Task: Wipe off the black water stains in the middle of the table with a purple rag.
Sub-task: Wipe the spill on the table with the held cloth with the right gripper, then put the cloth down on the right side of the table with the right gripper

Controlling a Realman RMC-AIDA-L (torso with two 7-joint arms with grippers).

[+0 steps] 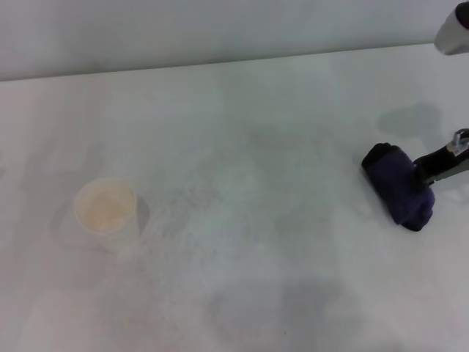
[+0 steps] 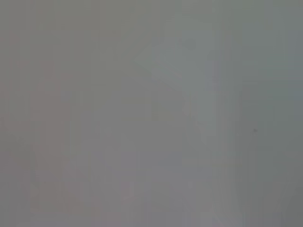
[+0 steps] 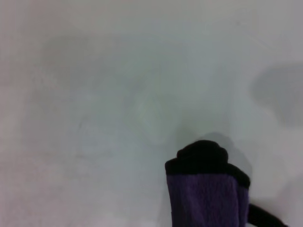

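The purple rag [image 1: 400,186] is bunched up with black edging at the right side of the white table [image 1: 242,110]. My right gripper [image 1: 426,170] comes in from the right edge and is shut on the rag. The right wrist view shows the rag's end [image 3: 204,191] and the bare tabletop [image 3: 118,94]. I cannot tell whether the rag touches the table. No dark round stain shows in any view. My left gripper is out of view; its wrist view shows only a plain grey surface.
A white paper cup [image 1: 106,209] stands upright at the left of the table. Faint grey smudges [image 1: 194,196] lie around the table's middle. A grey part of my right arm [image 1: 456,29] shows at the top right corner.
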